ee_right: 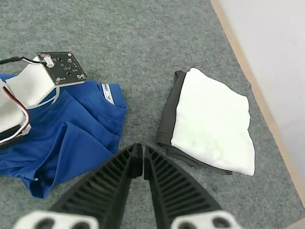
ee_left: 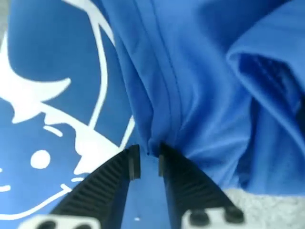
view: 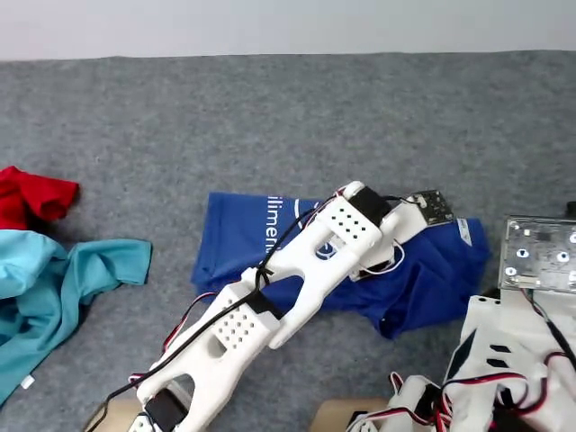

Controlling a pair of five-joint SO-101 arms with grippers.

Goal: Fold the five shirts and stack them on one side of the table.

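Observation:
A blue shirt (view: 234, 238) with white print lies crumpled at the middle of the grey table. The left arm (view: 306, 261) stretches across it. My left gripper (ee_left: 147, 160) is shut on a raised fold of this blue shirt (ee_left: 200, 71), the cloth pinched between the black fingertips (ee_left: 131, 164). My right gripper (ee_right: 143, 155) is shut with nothing in it. It hangs above bare table between the blue shirt (ee_right: 71, 138) and a folded white shirt (ee_right: 212, 119). The white shirt rests on a folded dark grey shirt (ee_right: 169, 119).
A red shirt (view: 31, 198) and a teal shirt (view: 54, 279) lie crumpled at the table's left side. The right arm's base (view: 504, 360) fills the near right corner. The table's tan edge (ee_right: 248, 62) runs just beyond the folded stack.

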